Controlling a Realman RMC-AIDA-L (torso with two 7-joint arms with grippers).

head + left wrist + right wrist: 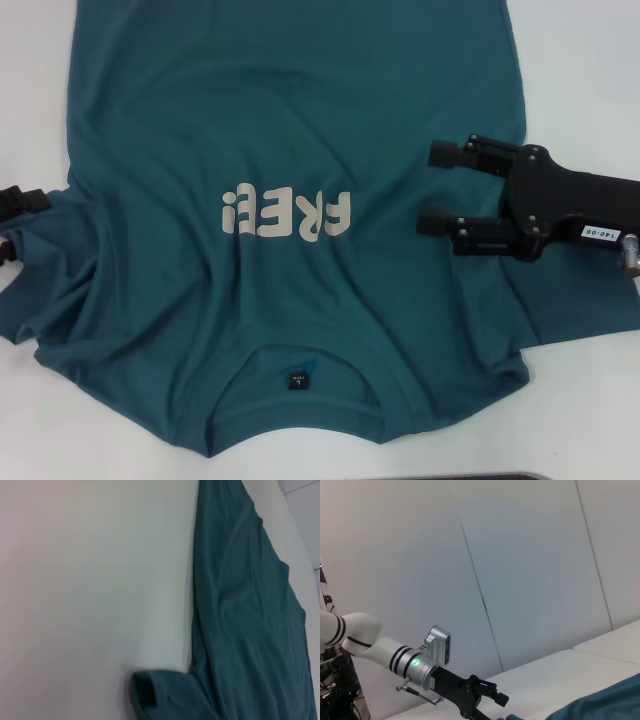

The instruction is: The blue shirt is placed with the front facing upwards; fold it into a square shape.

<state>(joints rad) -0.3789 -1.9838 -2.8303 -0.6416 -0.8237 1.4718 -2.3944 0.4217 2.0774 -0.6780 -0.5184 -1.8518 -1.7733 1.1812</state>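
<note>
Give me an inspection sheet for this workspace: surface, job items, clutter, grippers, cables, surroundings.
Surface: white table top, bare around the garment.
Job items: dark teal-blue cotton T-shirt lying front up, collar nearest the robot, cream "FREE" lettering across the chest, small black neck label; cloth wrinkled on the robot's left side, not yet folded.
Clutter: nothing seen.
Grippers: right gripper, black, jaws open, over the shirt's right side; whether it touches the cloth cannot be told. Left gripper at the shirt's left edge, mostly out of view in the head view.
Cables: dark wiring at the robot arm's base, at the left edge of the right wrist view.
Surroundings: pale panelled wall behind the table.
</note>
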